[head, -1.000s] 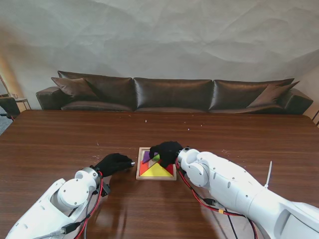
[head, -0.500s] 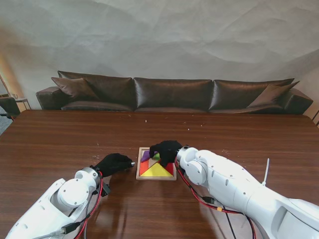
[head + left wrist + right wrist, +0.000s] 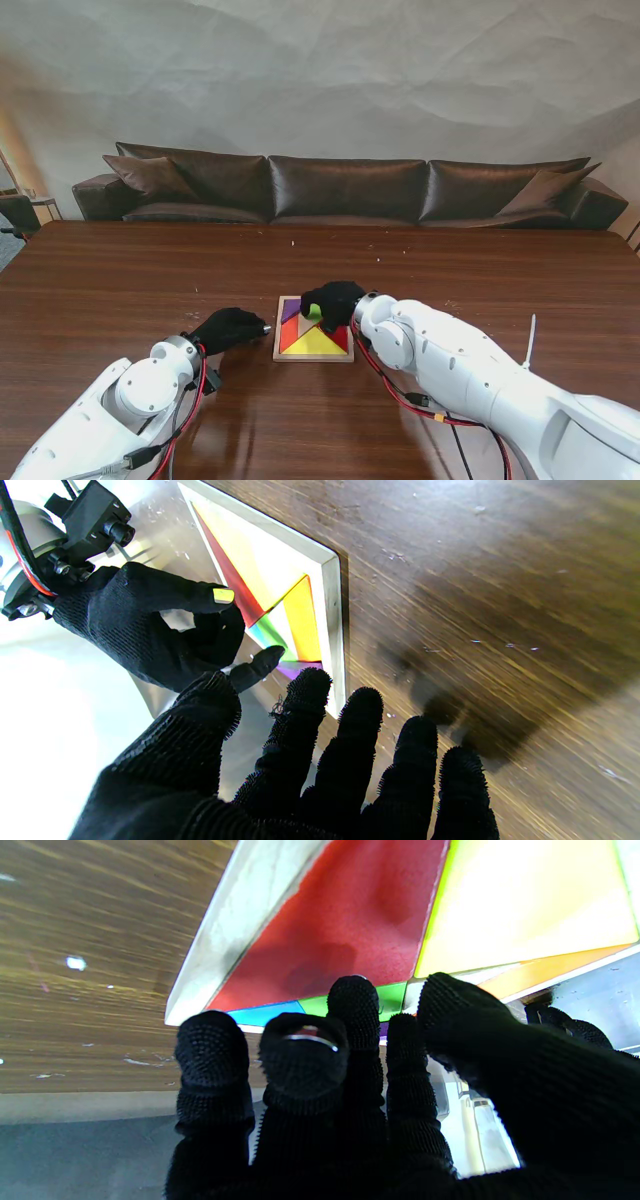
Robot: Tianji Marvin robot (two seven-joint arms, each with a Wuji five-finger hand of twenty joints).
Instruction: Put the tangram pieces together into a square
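right hand (image 3: pixel 333 303): over the far half of the tray, fingers curled down onto the pieces; fingertips (image 3: pixel 352 995) sit at the green piece; can't tell if it pinches it or just presses.
left hand (image 3: pixel 229 328): on the bench at 9 o'clock of the tray, just beside its left rim; fingers spread, holding nothing.
tray (image 3: pixel 277 345): wooden square frame, bench centre, close in front of me.
pieces: red (image 3: pixel 288 340), yellow (image 3: pixel 316 344), purple (image 3: pixel 292 311) lie flat in the tray; green piece (image 3: pixel 314 312) at the far middle under the right hand, looks raised or tilted, not sure.
key relation: green piece lies right under the right fingertips, so the right hand is nearer; left hand is apart at 9 o'clock.
judgement: square nearly full; seating the green piece looks like the step in hand.
risk: a push may shift neighbouring pieces.
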